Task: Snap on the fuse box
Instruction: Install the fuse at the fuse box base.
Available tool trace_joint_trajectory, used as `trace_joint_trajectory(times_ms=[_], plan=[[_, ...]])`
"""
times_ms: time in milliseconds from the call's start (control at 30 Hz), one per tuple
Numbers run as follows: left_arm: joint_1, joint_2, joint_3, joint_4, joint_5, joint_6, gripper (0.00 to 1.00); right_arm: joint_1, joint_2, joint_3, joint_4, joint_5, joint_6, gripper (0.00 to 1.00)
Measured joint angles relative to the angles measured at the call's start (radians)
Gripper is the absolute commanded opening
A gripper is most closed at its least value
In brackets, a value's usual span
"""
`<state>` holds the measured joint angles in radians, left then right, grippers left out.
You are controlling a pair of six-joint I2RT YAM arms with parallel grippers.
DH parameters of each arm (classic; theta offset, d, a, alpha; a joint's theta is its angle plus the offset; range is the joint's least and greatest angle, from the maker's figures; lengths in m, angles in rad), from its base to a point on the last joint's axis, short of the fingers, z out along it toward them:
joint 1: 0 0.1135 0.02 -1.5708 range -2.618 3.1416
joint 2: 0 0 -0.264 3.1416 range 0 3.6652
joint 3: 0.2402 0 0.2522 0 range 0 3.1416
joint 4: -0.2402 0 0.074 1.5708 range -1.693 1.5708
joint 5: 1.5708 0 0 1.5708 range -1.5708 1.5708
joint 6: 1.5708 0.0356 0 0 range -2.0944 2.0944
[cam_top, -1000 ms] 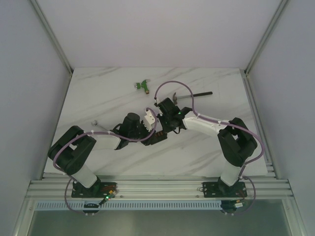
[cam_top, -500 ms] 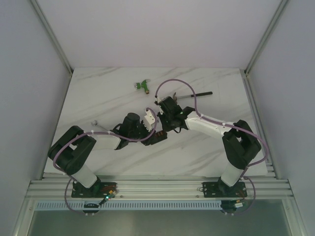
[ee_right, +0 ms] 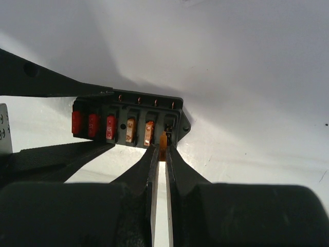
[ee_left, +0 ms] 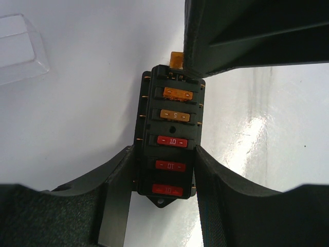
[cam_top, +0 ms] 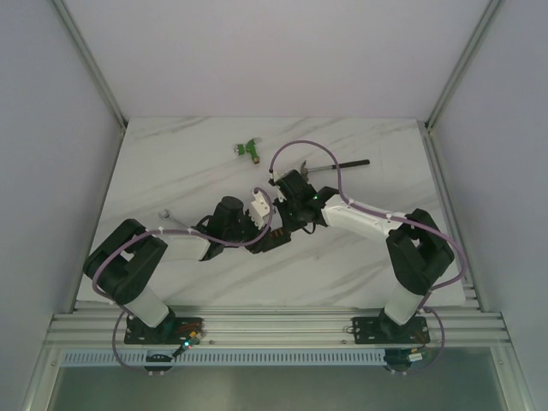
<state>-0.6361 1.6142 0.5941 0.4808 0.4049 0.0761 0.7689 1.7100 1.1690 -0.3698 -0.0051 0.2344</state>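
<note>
The fuse box [ee_left: 169, 139] is a black block with a row of red and orange fuses, lying on the white table. My left gripper [ee_left: 164, 157] is shut on its sides near one end. My right gripper [ee_right: 163, 149] is shut on a small orange fuse [ee_right: 164, 139], held at the empty end slot of the fuse box [ee_right: 128, 121]. In the top view both grippers meet at mid-table, left gripper [cam_top: 270, 235] and right gripper [cam_top: 288, 218], and they largely cover the box.
A clear plastic lid [ee_left: 20, 49] lies behind the box. A hammer [cam_top: 336, 165] and a small green part [cam_top: 248, 150] rest farther back on the marble table [cam_top: 377, 265]. Frame rails border the table.
The right arm's elbow has shifted slightly outward. Both grippers stay at the fuse box with their grips unchanged.
</note>
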Motion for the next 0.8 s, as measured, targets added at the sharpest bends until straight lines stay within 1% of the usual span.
trace_joint_trajectory(times_ms=[800], plan=[[0.0, 0.0, 0.0, 0.0, 0.003, 0.0, 0.49, 0.008, 0.032, -0.003, 0.001, 0.021, 0.0, 0.0]])
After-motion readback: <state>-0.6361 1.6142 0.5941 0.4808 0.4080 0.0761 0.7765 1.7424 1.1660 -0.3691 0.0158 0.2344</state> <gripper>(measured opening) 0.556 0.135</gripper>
